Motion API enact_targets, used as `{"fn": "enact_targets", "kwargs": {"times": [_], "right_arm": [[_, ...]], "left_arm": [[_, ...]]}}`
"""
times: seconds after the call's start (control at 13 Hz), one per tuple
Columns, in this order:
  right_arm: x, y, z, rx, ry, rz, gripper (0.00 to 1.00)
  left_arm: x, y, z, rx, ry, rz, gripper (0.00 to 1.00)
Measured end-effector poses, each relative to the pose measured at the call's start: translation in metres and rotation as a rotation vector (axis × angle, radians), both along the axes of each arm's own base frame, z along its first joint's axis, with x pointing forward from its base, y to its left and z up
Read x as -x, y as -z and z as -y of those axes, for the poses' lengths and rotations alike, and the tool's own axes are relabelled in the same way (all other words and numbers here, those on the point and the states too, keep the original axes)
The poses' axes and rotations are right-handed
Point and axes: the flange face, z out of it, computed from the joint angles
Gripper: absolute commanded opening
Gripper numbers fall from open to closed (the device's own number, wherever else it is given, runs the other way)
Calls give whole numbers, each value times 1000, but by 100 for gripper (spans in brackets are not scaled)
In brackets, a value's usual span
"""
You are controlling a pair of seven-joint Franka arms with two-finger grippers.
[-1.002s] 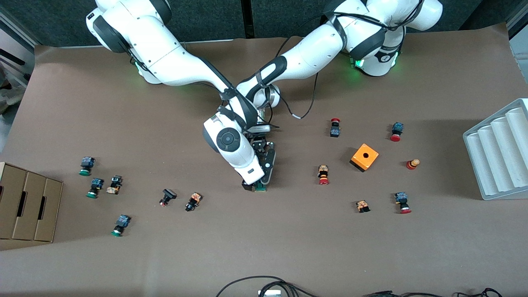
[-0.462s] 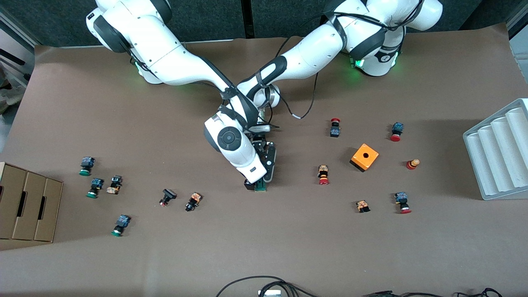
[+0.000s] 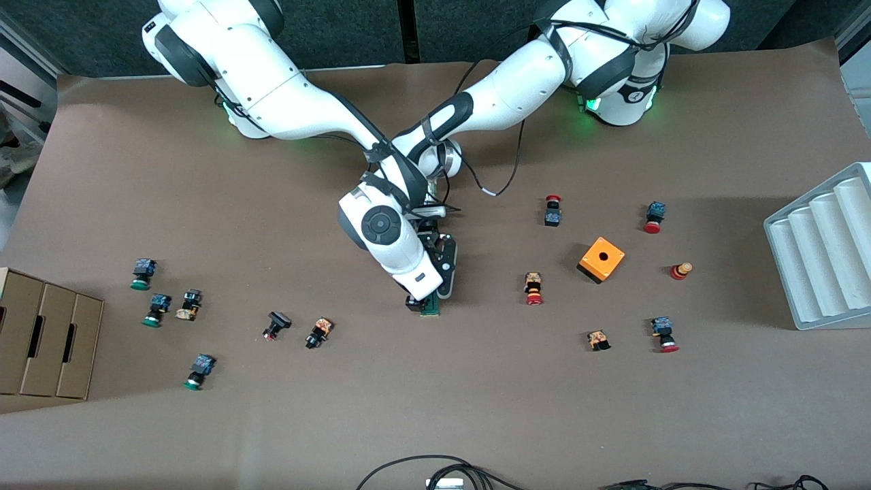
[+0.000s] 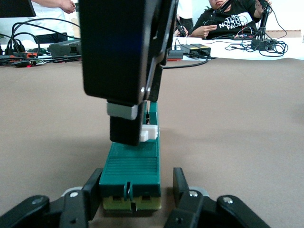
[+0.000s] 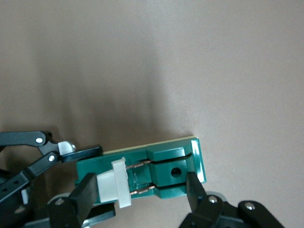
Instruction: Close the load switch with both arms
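Observation:
The load switch [image 3: 429, 307], a narrow green block, lies on the brown table near its middle. Its white handle [image 5: 114, 183] stands pulled out, with two bare metal pins showing between it and the raised green part [image 5: 168, 171]. My left gripper [image 4: 136, 183] is shut on one end of the green body [image 4: 133, 166], low on the table. My right gripper [image 5: 140, 184] hangs over the switch, open along its length. One of its fingers [image 5: 88, 190] rests against the handle's outer face, the other [image 5: 194, 187] sits by the raised part.
Small red- and green-capped push buttons lie scattered toward both ends of the table. An orange box [image 3: 601, 259] sits toward the left arm's end, beside a white ribbed tray [image 3: 823, 258]. A cardboard box [image 3: 44, 340] stands at the right arm's end. Cables [image 3: 435, 469] lie at the near edge.
My right hand has crept slightly along the switch and its jaws have narrowed toward the handle. The left gripper and the switch body have stayed put.

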Motion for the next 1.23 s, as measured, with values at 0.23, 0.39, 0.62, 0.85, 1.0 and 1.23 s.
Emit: {"fn": "enact_targets", "kwargs": {"times": [0.23, 0.39, 0.62, 0.85, 1.0, 1.23], "right_arm": [[0, 0, -1, -1, -1, 0, 78], [1, 0, -1, -1, -2, -1, 73], [4, -3, -4, 1, -14, 0, 71], [4, -3, -4, 2, -18, 1, 68], [4, -3, -5, 3, -21, 0, 63], [6, -4, -5, 6, -40, -3, 62]], "left_arm": [[0, 0, 0, 0, 0, 0, 65], [0, 0, 0, 0, 0, 0, 65], [0, 0, 0, 0, 0, 0, 65], [0, 0, 0, 0, 0, 0, 65], [0, 0, 0, -1, 0, 0, 65], [0, 0, 0, -1, 0, 1, 65]]}}
